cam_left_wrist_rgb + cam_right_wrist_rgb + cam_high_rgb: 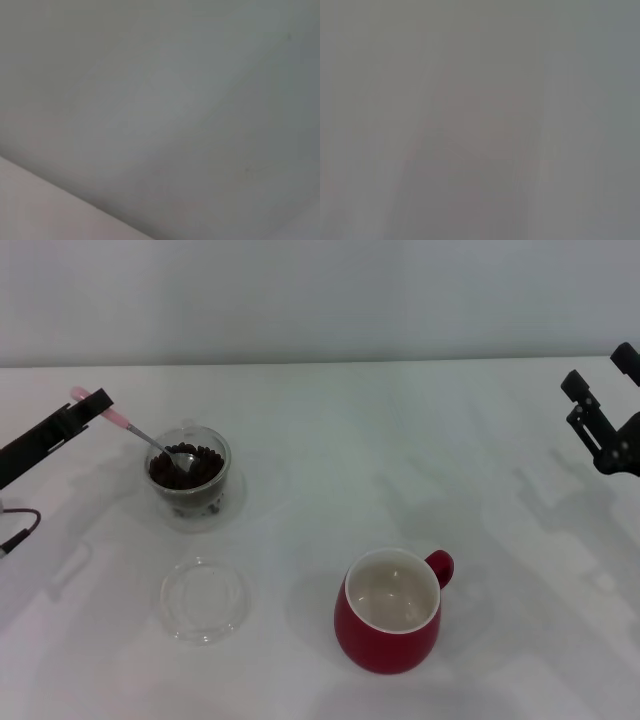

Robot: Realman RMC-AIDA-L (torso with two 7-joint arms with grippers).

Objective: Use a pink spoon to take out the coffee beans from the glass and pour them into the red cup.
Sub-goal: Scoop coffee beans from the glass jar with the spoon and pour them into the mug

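Coffee beans [190, 466] fill the glass [188, 478] at the left of the white worktop [330, 460], where the pink spoon [135, 430] slants down with its metal bowl dipped among them. The left claw [92, 405] is clamped on the spoon's pink handle, reaching in from the left edge. A flat clear lid [204, 598] lies on the worktop in front of the glass, apart from it. The red cup [392, 612] stands upright nearer the middle, its white inside bare, handle turned to the right. The right claw [600, 390] hangs at the far right edge, fingers apart, well away from everything.
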